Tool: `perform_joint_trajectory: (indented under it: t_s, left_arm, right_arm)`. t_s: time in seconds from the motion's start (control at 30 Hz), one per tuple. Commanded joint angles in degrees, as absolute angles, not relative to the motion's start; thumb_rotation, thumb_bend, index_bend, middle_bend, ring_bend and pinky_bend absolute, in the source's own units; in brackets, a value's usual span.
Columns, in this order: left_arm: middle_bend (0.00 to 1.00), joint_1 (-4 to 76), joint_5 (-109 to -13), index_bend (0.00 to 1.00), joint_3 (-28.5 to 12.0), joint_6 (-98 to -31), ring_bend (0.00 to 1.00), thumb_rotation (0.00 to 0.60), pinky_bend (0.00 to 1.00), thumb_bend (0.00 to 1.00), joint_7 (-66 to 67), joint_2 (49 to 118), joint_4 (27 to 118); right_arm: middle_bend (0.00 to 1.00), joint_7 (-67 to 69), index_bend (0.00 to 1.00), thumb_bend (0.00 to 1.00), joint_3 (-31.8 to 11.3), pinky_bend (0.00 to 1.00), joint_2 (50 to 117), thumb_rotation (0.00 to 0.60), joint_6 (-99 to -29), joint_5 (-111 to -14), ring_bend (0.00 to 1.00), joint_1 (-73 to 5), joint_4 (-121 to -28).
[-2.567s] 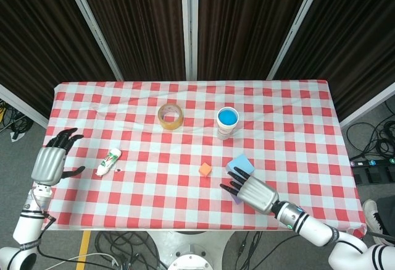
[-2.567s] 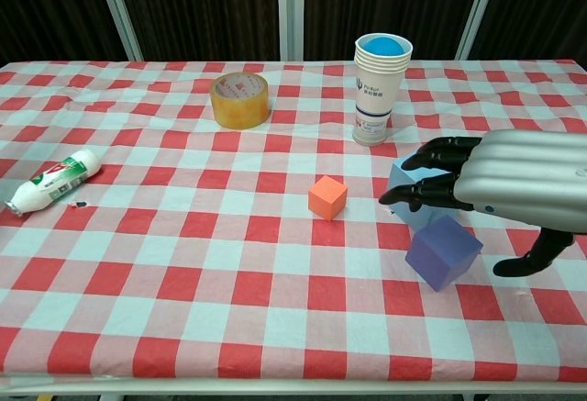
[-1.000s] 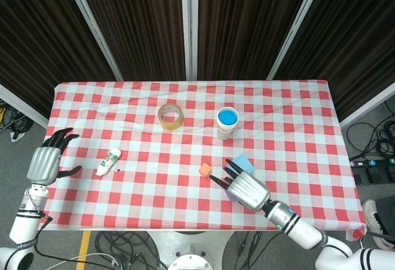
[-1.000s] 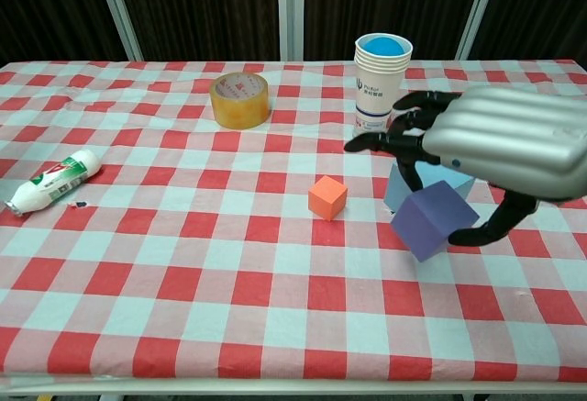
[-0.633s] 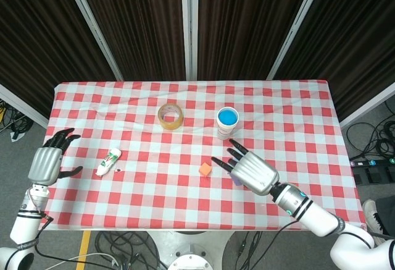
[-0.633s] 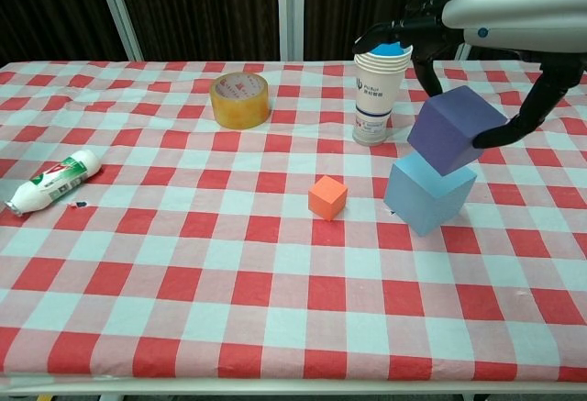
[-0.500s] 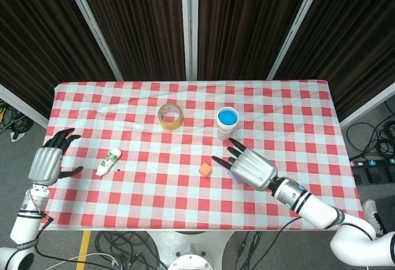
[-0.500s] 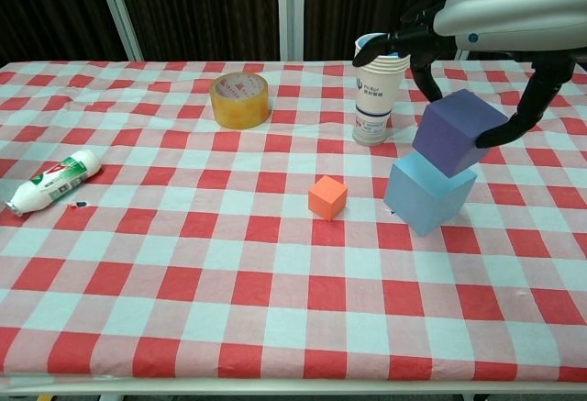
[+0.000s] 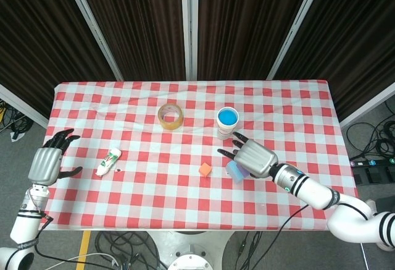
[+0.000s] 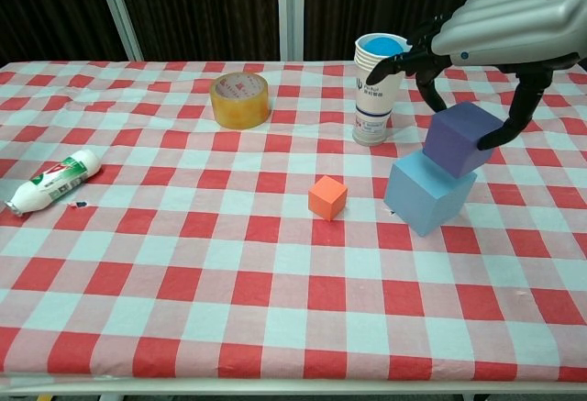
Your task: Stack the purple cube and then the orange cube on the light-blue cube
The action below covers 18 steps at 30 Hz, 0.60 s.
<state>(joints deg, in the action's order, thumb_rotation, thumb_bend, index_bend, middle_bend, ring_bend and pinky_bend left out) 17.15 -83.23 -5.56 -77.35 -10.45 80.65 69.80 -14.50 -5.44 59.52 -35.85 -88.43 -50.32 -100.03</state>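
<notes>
the right hand (image 10: 509,25) reaches in from above and pinches the purple cube (image 10: 462,139) between a finger on its far-left face and the thumb on its right face, a side grip that leaves the cube's underside free to seat; the cube now rests on, or just at, the top of the light-blue cube (image 10: 427,195), sitting toward that cube's right rear corner rather than centred, apparently tipped a little, and turned slightly about the vertical, so its edges do not line up with those below; being a cube it has no long axis, and its visible top face looks upward and a little toward the camera; the light-blue cube stands on the checked tablecloth (image 10: 183,263), itself turned corner-on to the chest view; the orange cube (image 10: 327,197) waits just left of the light-blue cube, apart from it and untouched, judged to be the second item for the stack; the paper cup stack (image 10: 380,89) stands behind and left of the light-blue cube, close to the hand's fingers; the left hand (image 9: 46,162) hangs far to the left of the light-blue cube, off the cloth's edge, fingers apart and holding nothing
</notes>
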Motion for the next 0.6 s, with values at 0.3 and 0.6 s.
perform_joint_trajectory:
  t_s: [0.3, 0.6]
  left_arm:
    - [0.24, 17.16, -83.14, 0.29, -5.53, -77.1, 0.16, 0.6, 0.29, 0.11, -10.89, 80.87, 69.21]
    - [0.24, 17.12, -83.05, 0.29, -5.63, -77.15, 0.16, 0.6, 0.29, 0.11, -11.36, 81.03, 68.58]
  right_arm:
    - [0.47, -11.02, 0.03, 0.11, -4.04, 0.0, 61.37, 0.6, -35.75, -90.14, 0.15, -51.8, -96.28]
    - [0.47, -9.36, 0.03, 0.11, -3.53, 0.0, 62.79, 0.6, -35.95, -90.36, 0.15, -52.71, -94.62]
